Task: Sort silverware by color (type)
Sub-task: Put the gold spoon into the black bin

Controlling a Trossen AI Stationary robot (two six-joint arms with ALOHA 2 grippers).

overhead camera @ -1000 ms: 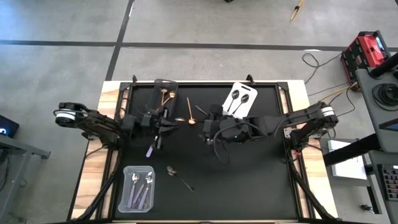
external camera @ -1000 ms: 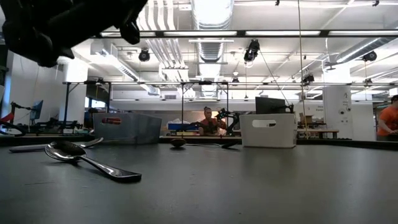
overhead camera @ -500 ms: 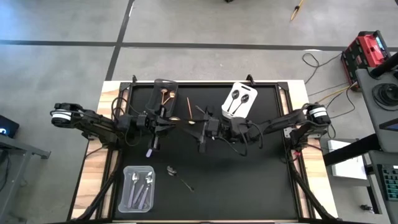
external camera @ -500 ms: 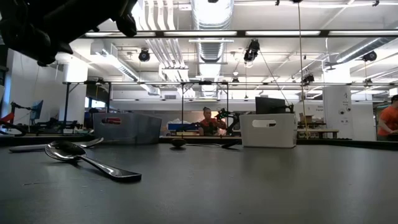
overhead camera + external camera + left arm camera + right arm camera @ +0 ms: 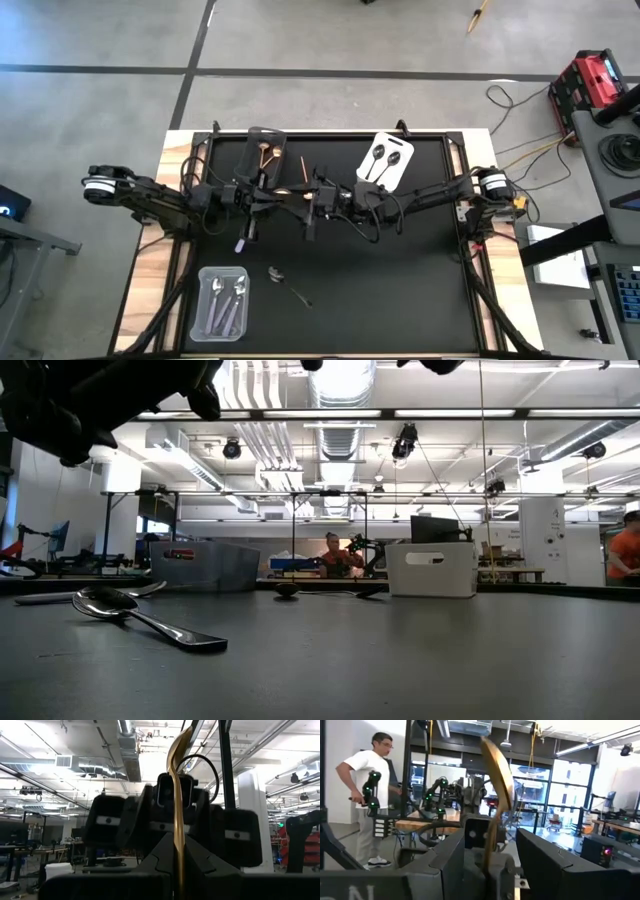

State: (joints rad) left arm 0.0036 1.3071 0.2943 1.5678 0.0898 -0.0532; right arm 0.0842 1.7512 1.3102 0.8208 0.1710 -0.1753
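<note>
My left gripper (image 5: pixel 270 196) is shut on a gold spoon (image 5: pixel 286 192) above the table's middle left. In the left wrist view the spoon (image 5: pixel 176 795) stands upright. My right gripper (image 5: pixel 304 203) faces it from the right, open, with a finger on either side of the spoon (image 5: pixel 495 775), and I see no touch. On the mat lie another gold spoon (image 5: pixel 303 168), a dark spoon (image 5: pixel 287 282) and a lilac-handled spoon (image 5: pixel 242 241). The dark spoon (image 5: pixel 140 618) lies in the low view's foreground. My left gripper pinches the gold spoon by the lower end of its handle (image 5: pixel 178 879) between its two fingers. The fingers come level from the table's left and lie across the handle. The spoon is lifted clear and stands upright, bowl (image 5: pixel 498 767) on top.
A dark bin (image 5: pixel 265 148) with gold spoons stands at the far edge, a white bin (image 5: pixel 388 160) with dark spoons beside it. A clear bin (image 5: pixel 222 301) with lilac-handled spoons sits near left. People stand in the room beyond.
My right gripper has moved toward the table's left, up to the left gripper and the gold spoon it holds. Its arm now shows at the top edge of the low view. The left gripper has kept the spoon lifted in about the same place.
</note>
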